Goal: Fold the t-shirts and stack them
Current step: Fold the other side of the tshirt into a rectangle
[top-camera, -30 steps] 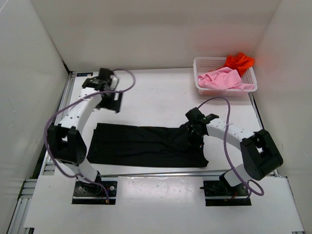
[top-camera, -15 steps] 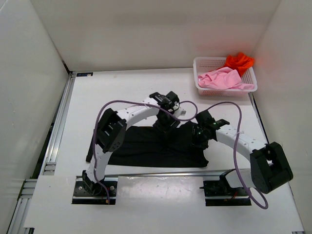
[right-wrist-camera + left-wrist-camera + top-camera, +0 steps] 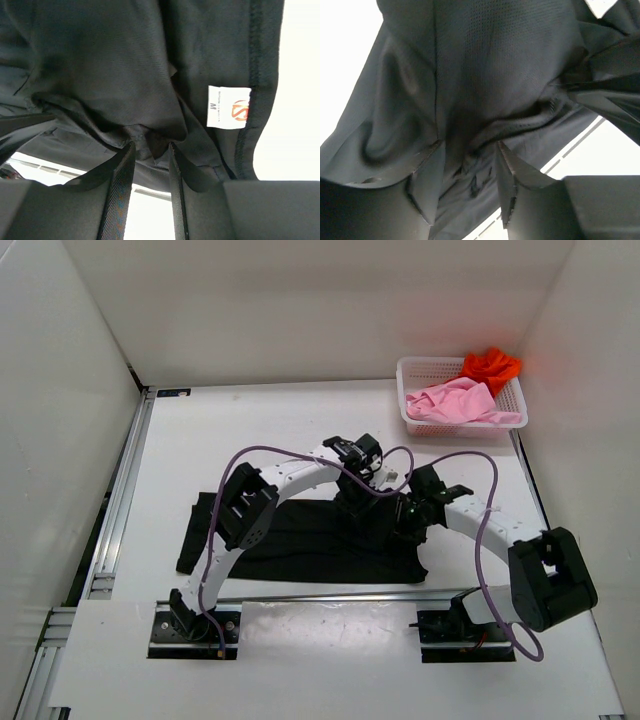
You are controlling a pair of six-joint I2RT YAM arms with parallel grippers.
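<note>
Far right corner of the table (image 3: 280, 430): a white mesh basket (image 3: 450, 428). Inside the basket, a light pink t-shirt (image 3: 455, 400) heaped across most of it, and an orange-red t-shirt (image 3: 490, 365) bunched at its far right corner, spilling over the rim. Well apart from the basket, nearer the arm bases and off to its left, a black t-shirt (image 3: 300, 545) stretched out on the table as a long rumpled band, its basket-side end gathered and creased. Both arms bent down onto that basket-side end, wrists just beside each other. Left gripper (image 3: 469, 150), the one of the pair slightly farther from the basket: fingers (image 3: 427, 185) half drawn in, closing around a ridge of black cloth between them, still apart, so not yet holding the black t-shirt. Right gripper (image 3: 151, 146), the one nearer the basket: fingers (image 3: 120, 192) at a narrow gap, a small fold of the same cloth tucked between the tips. Cannot tell whether clamped on it or merely standing around it. Just beside the right fingers in the wrist view, a stitched hem and a white size label (image 3: 229, 106) marked M with a red logo, sewn to the black cloth.
</note>
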